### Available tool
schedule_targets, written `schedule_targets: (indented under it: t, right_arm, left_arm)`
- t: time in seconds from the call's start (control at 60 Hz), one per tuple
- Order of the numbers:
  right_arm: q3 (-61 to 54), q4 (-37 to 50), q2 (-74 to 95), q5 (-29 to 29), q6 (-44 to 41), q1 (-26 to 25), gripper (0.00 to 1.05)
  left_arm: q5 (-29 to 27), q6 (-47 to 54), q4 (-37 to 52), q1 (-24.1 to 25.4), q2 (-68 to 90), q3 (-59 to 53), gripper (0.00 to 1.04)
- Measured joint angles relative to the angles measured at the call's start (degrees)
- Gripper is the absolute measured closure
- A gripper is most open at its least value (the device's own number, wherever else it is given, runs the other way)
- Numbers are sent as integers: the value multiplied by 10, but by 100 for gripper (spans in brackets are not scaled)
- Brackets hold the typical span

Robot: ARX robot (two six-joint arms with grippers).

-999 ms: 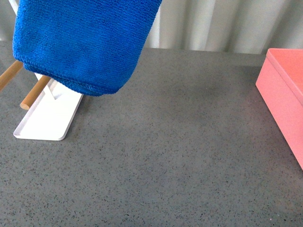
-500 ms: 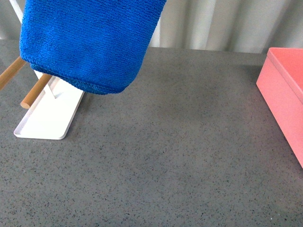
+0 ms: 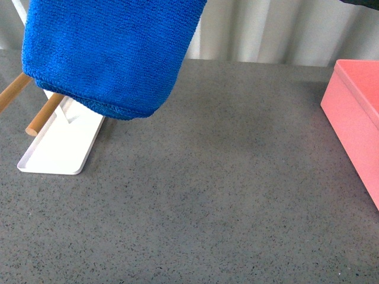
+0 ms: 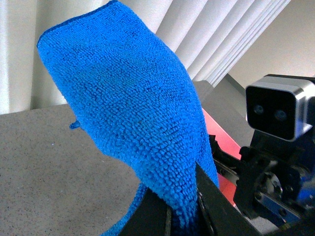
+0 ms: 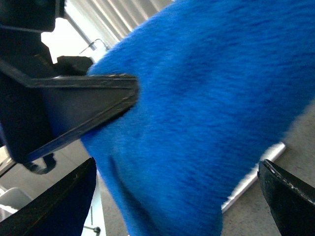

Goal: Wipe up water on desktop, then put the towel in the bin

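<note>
Towel (image 3: pixel 106 53), bright blue and looped, hangs folded in the air at the upper left of the front view, clear of the desktop (image 3: pixel 213 195). Its lower hem droops in front of the white tray (image 3: pixel 56 154), which lies flat on the grey speckled surface with 2 wooden rods (image 3: pixel 44 113) slanting up from it. The cloth hides the far part of the tray, and whether it touches the rods cannot be told.

The left gripper (image 4: pixel 179 214) is clamped on the towel. In the left wrist view its 2 dark fingers (image 4: pixel 216 209) pinch a bunch of the fabric, and the rest of the cloth rises from them as a broad flap. The right gripper (image 5: pixel 177 167) has its jaws spread wide, with the towel filling the space ahead of them. That view is blurred, so whether the cloth touches either finger cannot be told. The right arm, with a grey-faced camera (image 4: pixel 278 113), sits just beside the held cloth in the left wrist view.

The bin (image 3: pixel 355 118), salmon pink, stands on the desktop at the right edge of the front view, well apart from the towel.
</note>
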Motion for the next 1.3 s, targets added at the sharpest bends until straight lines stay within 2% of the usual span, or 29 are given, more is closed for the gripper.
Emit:
schedule_targets:
  t: [0.183,0.416,0.633,0.849,0.949,0.999,1.299]
  right_arm:
    - [3,5,8,-7,-15,30,7]
    - [38,-30,51,66,-35,49,9]
    - [50,-24,59,85,-33,52,38]
    - [50,-11,59,90,-30,54,79]
    - [48,-16,54,111,-37,55,97]
    - [47,-22,51,121,-42,54,100]
    - [36,-57,30,173,-82,39,100]
  left_arm:
    - [0,0,0,0,0,0,100]
    - [0,0,0,0,0,0,100]
    - [-2,2,0,1,1,0,100]
    - [-6,3,0,1,1,0,100]
    - [-4,4,0,0,2,0,80]
    - [-2,4,0,0,1,0,73]
    - [0,4,0,0,1,0,30]
